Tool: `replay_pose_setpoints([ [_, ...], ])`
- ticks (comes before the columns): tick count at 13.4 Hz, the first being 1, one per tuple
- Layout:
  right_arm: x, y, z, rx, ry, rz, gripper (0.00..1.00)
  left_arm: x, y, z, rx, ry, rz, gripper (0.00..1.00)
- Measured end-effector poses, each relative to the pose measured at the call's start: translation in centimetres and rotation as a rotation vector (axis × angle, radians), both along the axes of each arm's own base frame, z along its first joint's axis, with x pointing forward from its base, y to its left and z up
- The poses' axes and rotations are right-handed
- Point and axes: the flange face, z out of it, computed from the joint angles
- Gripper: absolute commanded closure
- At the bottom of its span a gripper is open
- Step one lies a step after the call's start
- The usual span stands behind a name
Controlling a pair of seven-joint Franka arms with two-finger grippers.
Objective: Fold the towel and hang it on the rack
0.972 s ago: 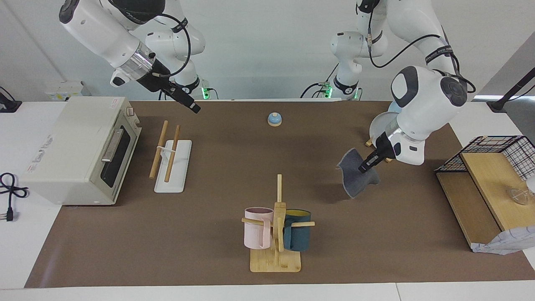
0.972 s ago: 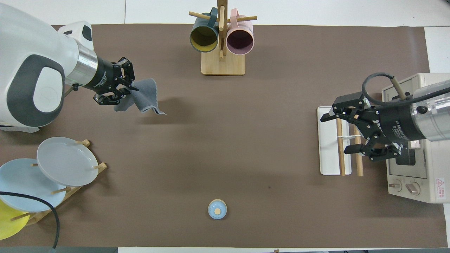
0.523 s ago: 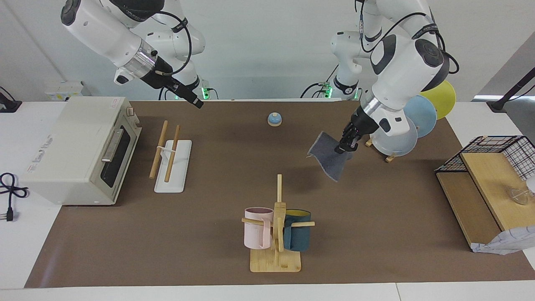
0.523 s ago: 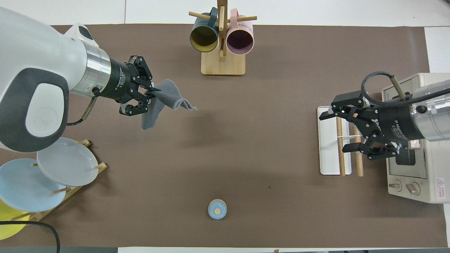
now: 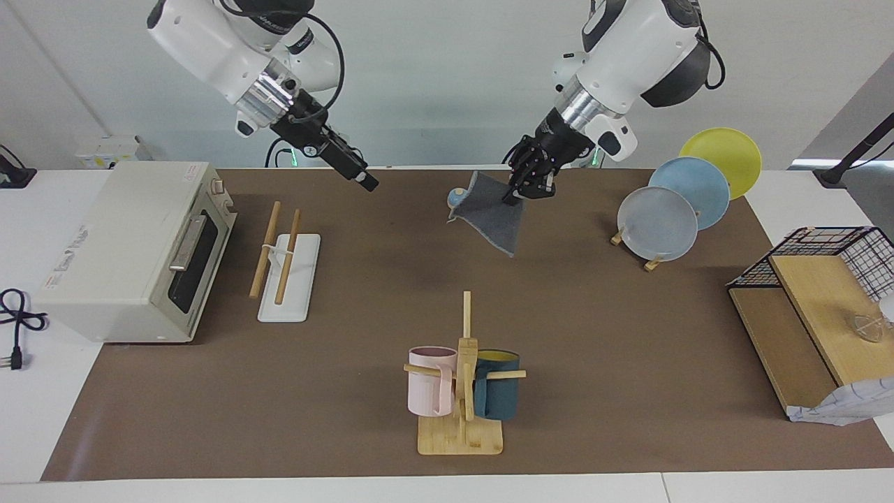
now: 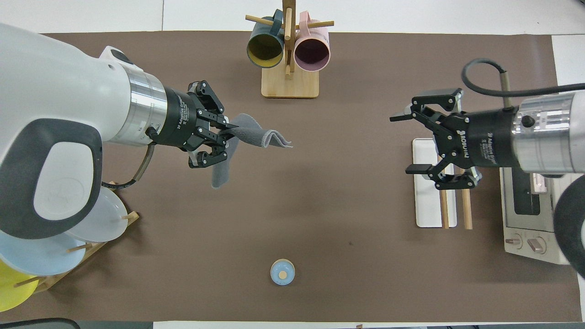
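Left pincer (image 6: pixel 227 142) clamping raised grey towel (image 6: pixel 249 137), right pincer (image 6: pixel 406 144) spread beside rack (image 6: pixel 436 192)

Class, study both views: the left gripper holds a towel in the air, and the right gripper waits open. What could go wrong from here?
1. The left gripper pinches the towel only at an edge, so it could slip out.
2. The towel hangs crumpled, unfolded; it may reach the rack bunched.
3. The open right gripper hangs over the rack and could block the way.

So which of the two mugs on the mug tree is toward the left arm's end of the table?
The dark teal mug with the yellow inside; the pink mug hangs toward the right arm's end.
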Motion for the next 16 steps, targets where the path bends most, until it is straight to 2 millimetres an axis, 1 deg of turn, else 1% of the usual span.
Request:
replay_pose_setpoints([
  [2,-0.6,2.4,0.3,0.027,0.021,-0.028,0.00,-0.9,-1.8,0.1,-0.019,0.027,0.068,1.00],
  [4,-1.1,4.0,0.2,0.038,0.049,-0.048,0.00,-1.3,-3.0,-0.1,-0.038,0.043,0.133,1.00],
  [6,-0.9,4.1,-0.3,0.037,0.067,-0.056,0.00,-1.7,-3.7,-0.5,-0.055,0.049,0.186,1.00],
  [8,-0.4,4.1,-1.4,0.033,0.087,-0.061,0.00,-2.3,-4.3,-0.9,-0.062,0.050,0.197,1.00],
  [10,0.8,4.1,-2.9,0.062,0.115,-0.088,0.00,-2.7,-4.6,-1.0,-0.063,0.049,0.199,1.00],
  [12,2.1,4.2,-3.8,0.075,0.106,-0.124,0.00,-2.8,-4.6,-0.9,-0.063,0.049,0.201,1.00],
  [16,2.1,6.5,-5.3,0.066,0.114,-0.104,0.00,-2.8,-4.5,-1.0,-0.063,0.049,0.206,1.00],
])
